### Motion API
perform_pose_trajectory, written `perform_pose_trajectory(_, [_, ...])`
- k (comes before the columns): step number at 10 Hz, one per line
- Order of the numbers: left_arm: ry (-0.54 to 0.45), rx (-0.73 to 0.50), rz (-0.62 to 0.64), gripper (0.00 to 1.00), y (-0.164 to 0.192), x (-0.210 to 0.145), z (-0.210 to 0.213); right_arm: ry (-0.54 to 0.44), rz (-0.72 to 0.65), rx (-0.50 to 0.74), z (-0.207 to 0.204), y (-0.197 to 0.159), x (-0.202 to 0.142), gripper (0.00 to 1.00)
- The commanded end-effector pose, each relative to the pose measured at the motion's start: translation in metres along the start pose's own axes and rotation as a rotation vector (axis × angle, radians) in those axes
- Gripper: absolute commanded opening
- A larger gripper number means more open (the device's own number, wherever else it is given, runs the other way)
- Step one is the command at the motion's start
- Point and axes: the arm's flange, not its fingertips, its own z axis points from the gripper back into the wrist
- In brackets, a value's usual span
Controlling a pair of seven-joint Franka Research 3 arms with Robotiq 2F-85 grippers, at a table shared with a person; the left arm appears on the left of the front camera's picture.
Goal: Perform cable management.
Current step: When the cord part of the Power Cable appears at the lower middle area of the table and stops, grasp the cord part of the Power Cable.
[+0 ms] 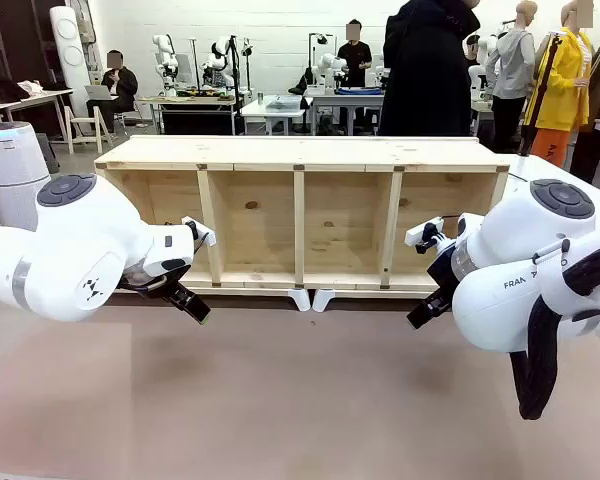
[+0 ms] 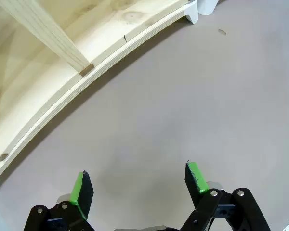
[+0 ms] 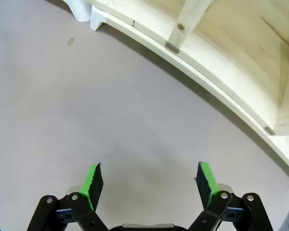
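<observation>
Wooden shelf unit [image 1: 300, 215] lies lengthwise across far half of table [image 1: 300, 400], four compartments open toward robot. Two small feet [image 1: 312, 298] sit side by side at middle of its near bottom edge. Before leftmost compartment: left gripper [image 1: 192, 308]. Before rightmost compartment: right gripper [image 1: 420, 318]. Both over tabletop, near shelf edge. Person [image 1: 435, 70] stands behind shelf, right of centre.

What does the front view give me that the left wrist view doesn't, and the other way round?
Front view: the whole wooden shelf with its four bays, the left arm and right arm low at its ends, and a person standing behind it. Left wrist view: the left gripper open, green pads well apart above the table, plus a small mark on the surface. Both: the shelf's bottom board and a white foot.
</observation>
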Motion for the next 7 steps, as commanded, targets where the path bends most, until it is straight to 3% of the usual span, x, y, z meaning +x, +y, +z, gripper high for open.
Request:
perform_pose_trajectory(1, [0.0,0.0,0.0,1.0,-0.0001,-0.0001,0.0,0.0,0.0,0.0,0.0,0.0,0.0,1.0])
perform_pose_trajectory(7, [0.0,0.0,0.0,1.0,-0.0001,-0.0001,0.0,0.0,0.001,0.0,0.0,0.0001,0.0001,1.0])
